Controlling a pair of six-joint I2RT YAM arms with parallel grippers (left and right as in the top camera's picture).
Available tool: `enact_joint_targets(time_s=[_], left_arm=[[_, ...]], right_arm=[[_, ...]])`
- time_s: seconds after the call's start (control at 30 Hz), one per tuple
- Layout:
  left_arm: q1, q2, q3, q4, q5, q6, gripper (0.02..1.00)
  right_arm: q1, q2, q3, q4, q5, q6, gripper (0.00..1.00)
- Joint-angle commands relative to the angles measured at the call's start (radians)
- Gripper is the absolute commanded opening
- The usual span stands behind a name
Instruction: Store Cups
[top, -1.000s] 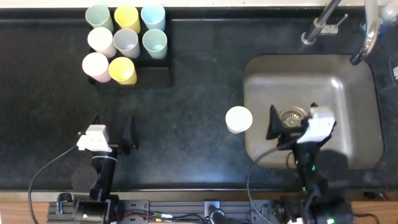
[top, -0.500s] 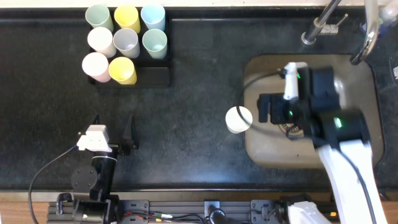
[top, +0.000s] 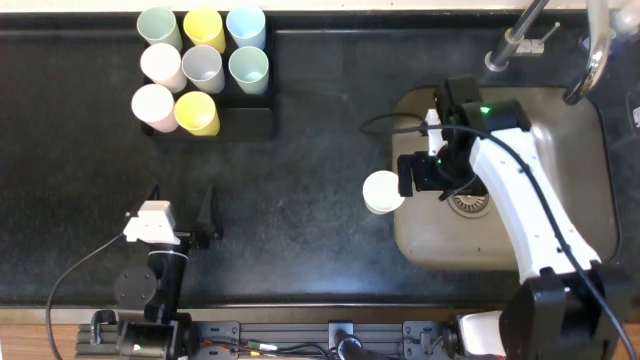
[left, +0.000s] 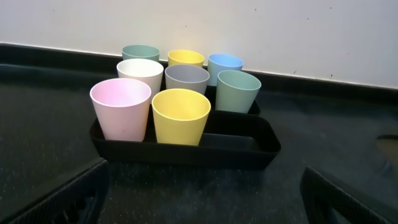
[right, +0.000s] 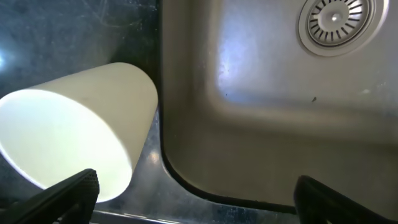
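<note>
The white plastic cup (top: 384, 192) stands on end on the bench (top: 320, 130) just beside the steel sink's (top: 560, 235) left rim. The right gripper (top: 420, 178), fingers (right: 62, 194) spread wide, hovers over that rim with the cup off toward one finger, not between them. The left gripper (top: 183, 203), also apart, sits well away by the bench's front edge

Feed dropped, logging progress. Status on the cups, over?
Jaws open on left gripper and right gripper. White plastic cup upright on black counter by sink rim, ungripped. Black tray has one slot free; path clear.
</note>
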Motion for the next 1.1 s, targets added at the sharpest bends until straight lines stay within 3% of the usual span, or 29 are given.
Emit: enact_joint_targets(time_s=[0.03,0.27,0.63,0.83,1.1], left_arm=[[-0.006,-0.008,-0.001,-0.004,0.016,0.011,1.000],[-0.006,-0.008,-0.001,-0.004,0.016,0.011,0.998],[-0.006,-0.008,-0.001,-0.004,0.016,0.011,1.000],[-0.006,-0.008,-0.001,-0.004,0.016,0.011,1.000],[-0.006,-0.008,-0.001,-0.004,0.016,0.011,1.000]], right_arm=[[0.029,0.044,0.026,0.021,-0.014,-0.004,0.996],[0.056,0.090,0.025,0.071,-0.011,-0.004,0.993],[0.110,0.096,0.025,0.117,-0.014,-0.003,0.457],[0.129,0.096,0.025,0.124,-0.015,-0.002,0.386],[0.144,0.096,0.025,0.125,-0.036,0.015,0.056]])
